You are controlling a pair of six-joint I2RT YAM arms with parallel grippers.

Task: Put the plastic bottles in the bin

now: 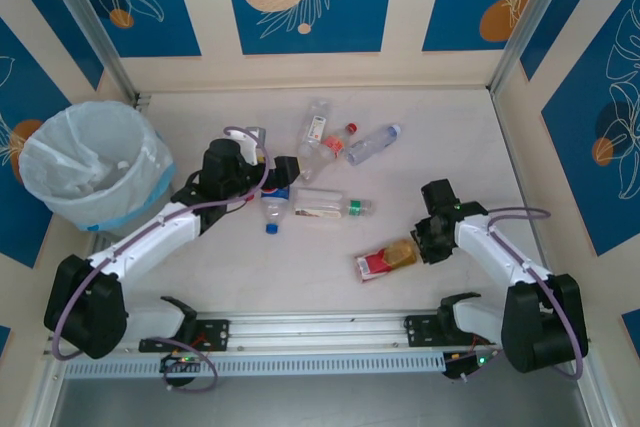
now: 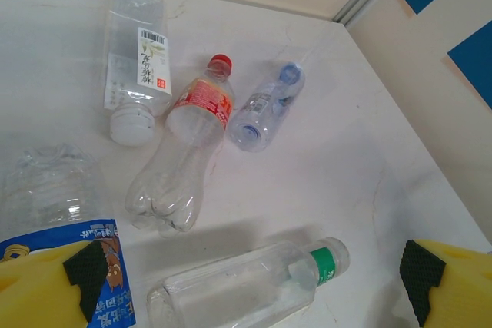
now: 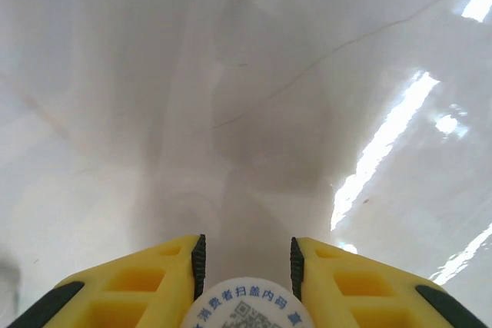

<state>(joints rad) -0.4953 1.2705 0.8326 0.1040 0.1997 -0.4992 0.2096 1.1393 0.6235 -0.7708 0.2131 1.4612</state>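
1. The bin (image 1: 100, 202): you find it at the table's left edge, lined with a pale bag, beside the left arm.
2. Left gripper (image 1: 283, 175): its jaws are spread wide and hold nothing. It hangs over the blue-label bottle (image 2: 61, 220), and one yellow finger (image 2: 34, 297) overlaps that label. The green-cap bottle (image 2: 246, 286) lies on its side between the two fingers.
3. Right gripper (image 1: 420, 247): you see it pinching the amber bottle (image 1: 385, 260) at the neck end, with the white printed cap (image 3: 247, 309) between its pads. This bottle lies right of centre, well apart from the bin.
4. Beyond the left gripper, the white-label bottle (image 2: 134, 63), the red-cap bottle (image 2: 181, 159) and the blue-cap bottle (image 2: 265, 109) lie close together.
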